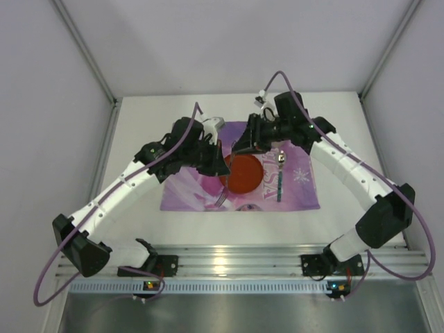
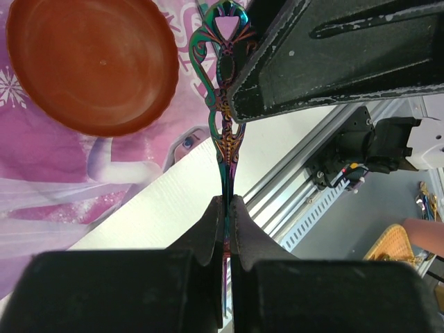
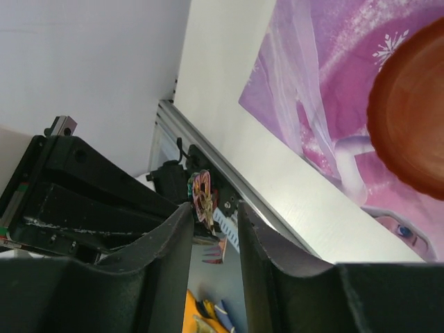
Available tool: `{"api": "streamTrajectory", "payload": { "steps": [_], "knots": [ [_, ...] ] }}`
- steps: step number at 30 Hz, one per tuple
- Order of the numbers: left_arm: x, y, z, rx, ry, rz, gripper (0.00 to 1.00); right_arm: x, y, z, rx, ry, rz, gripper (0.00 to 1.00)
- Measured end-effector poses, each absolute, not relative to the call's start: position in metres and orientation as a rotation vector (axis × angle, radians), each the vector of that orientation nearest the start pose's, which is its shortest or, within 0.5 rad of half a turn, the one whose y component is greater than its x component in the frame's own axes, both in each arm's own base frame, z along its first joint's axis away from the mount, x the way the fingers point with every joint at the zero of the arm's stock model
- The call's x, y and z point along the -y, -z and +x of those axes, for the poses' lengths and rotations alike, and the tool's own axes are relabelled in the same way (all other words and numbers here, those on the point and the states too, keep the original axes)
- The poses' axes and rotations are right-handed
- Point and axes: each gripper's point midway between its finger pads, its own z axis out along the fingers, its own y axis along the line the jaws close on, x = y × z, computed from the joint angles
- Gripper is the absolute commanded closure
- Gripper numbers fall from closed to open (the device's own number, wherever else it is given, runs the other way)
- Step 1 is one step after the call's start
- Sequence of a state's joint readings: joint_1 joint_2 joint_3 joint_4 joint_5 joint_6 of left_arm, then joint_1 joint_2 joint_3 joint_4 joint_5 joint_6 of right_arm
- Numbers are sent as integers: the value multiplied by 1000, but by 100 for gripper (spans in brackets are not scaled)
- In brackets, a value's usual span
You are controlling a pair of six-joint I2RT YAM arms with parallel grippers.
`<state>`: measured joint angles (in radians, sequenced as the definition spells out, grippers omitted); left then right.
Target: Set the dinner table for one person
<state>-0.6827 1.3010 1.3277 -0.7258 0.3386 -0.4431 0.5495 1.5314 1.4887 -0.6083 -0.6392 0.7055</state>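
Saw a large, plain white, smooth rectangular dinner table (image 1: pixel 152 118) filling the floor of the white-walled cell and reaching from the arm bases to the back wall. Noted a silver aluminium rail (image 1: pixel 229 260) along its near edge. Found a purple-pink snowflake-printed placemat (image 1: pixel 187 194) lying flat on the middle of the tabletop. Spotted a round, glossy red-orange plate (image 1: pixel 243 179) resting on that mat. Found the left gripper (image 2: pixel 227 208) just beside the plate, clamped tight on the stem of a slim, ornate, rainbow-tinted metal utensil (image 2: pixel 223 139). Found the right gripper (image 3: pixel 211 215) with its jaws part-way apart on either side of that utensil's decorated end; could not make out contact. Noticed a teal-handled utensil (image 1: pixel 279 186) lying on the mat just right of the plate.
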Motion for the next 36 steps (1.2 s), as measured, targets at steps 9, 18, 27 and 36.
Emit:
{"api": "streamTrajectory", "payload": {
  "steps": [9,18,27,36],
  "knots": [
    [278,-255,222,-2370,947,479,100,-310,-279,266,-2422,-1338,-204,77],
    [280,-257,218,-2367,964,495,100,-314,-278,273,-2413,-1340,-199,72],
    [280,-257,216,-2377,963,496,100,-318,-274,274,-2419,-1332,-197,100],
    [266,-300,253,-2275,795,243,2,-300,-279,294,-2402,-1143,-129,100]
  ]
}}
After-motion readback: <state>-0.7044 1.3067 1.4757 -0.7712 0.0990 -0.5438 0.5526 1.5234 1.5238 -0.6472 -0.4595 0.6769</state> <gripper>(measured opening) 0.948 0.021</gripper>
